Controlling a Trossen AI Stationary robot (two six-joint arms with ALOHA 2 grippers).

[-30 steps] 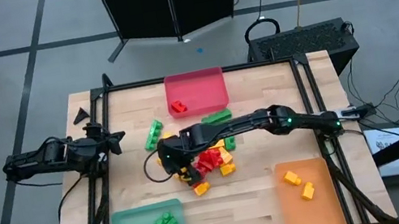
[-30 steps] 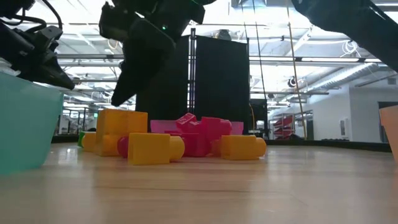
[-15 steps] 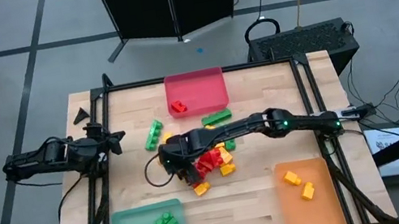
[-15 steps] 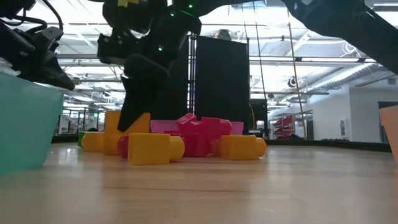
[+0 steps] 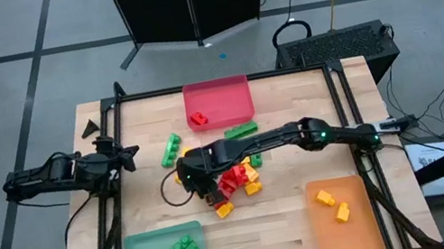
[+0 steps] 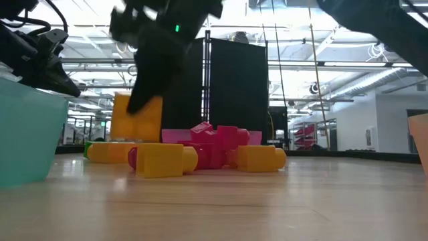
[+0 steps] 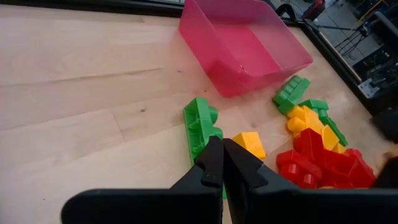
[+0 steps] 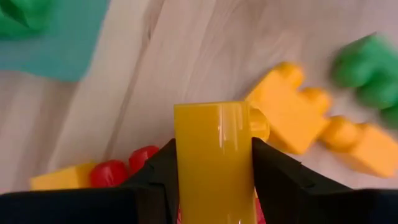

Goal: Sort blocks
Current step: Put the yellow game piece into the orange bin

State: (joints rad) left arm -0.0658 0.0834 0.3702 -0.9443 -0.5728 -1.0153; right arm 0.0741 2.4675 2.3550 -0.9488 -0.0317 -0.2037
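While the right gripper [image 8: 214, 180] clamps a yellow block [image 8: 214, 158], it hangs above the pile [image 5: 236, 179].

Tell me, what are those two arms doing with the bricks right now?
Right gripper shut on a yellow block, lifted above the pile. Left gripper shut, empty, waiting at the table's left edge. Orange tray unobstructed.

This is a robotics lab or industrial test hall. A light wooden table [image 5: 248, 221] framed by black metal rails [image 5: 219, 83] stands on a grey concrete floor marked with dark lines [image 5: 31, 80]. The level view shows a high ceiling with strip lights [image 6: 348, 50], exposed beams and a black panel [image 6: 234, 87].
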